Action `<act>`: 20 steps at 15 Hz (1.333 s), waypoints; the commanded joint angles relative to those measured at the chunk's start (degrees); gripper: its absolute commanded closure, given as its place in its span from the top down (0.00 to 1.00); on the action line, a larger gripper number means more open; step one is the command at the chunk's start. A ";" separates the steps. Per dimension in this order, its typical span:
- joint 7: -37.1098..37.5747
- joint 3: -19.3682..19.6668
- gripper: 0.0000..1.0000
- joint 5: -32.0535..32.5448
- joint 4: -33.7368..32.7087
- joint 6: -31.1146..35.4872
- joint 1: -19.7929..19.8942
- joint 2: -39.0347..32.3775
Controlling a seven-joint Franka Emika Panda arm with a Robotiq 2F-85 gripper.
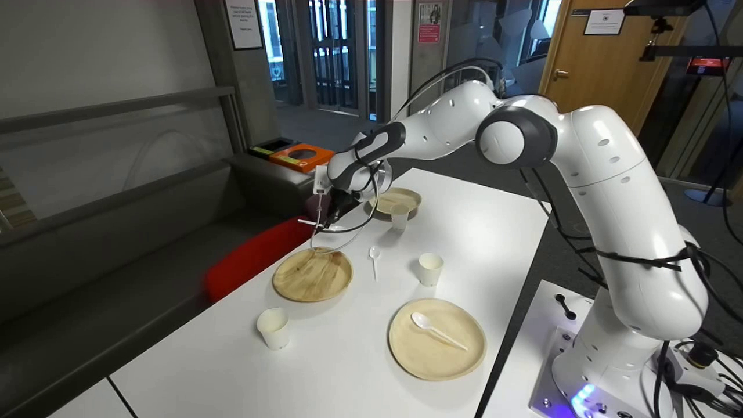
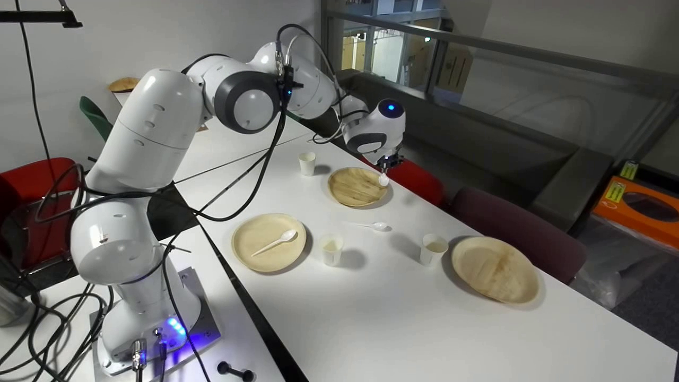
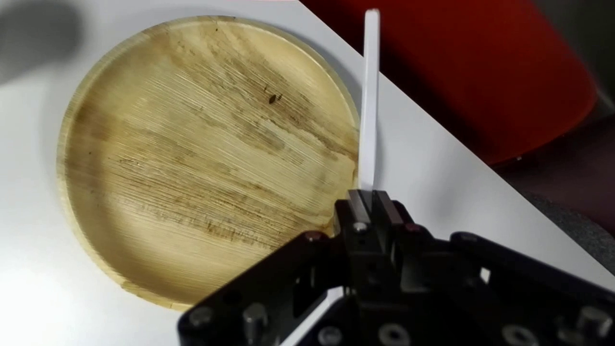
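Currently: white worktop, red chair at its edge, dark sofa beyond | spoon: white, slim straight handle, rounded bowl | at wood-grained plate's rim, contact unclear | hand clenched on spoon

Office-like common room, identified by a framed notice on the pillar, a posted sign on the wooden door, glazed doors, a dark sofa along the wall, and a white table with a red chair at its edge.
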State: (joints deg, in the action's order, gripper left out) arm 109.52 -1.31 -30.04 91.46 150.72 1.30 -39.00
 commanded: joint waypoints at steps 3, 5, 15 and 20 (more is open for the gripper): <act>4.71 0.88 0.02 -0.47 1.86 1.55 -0.66 1.70; 4.89 -0.40 0.02 -0.68 0.41 -3.47 0.60 1.10; 23.38 8.77 0.02 9.42 0.69 0.10 -7.94 -2.13; 24.41 4.40 0.02 11.22 -1.21 -8.53 -6.96 -2.60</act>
State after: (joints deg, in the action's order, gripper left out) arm 134.53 6.41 -18.95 91.46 147.03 -7.10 -42.09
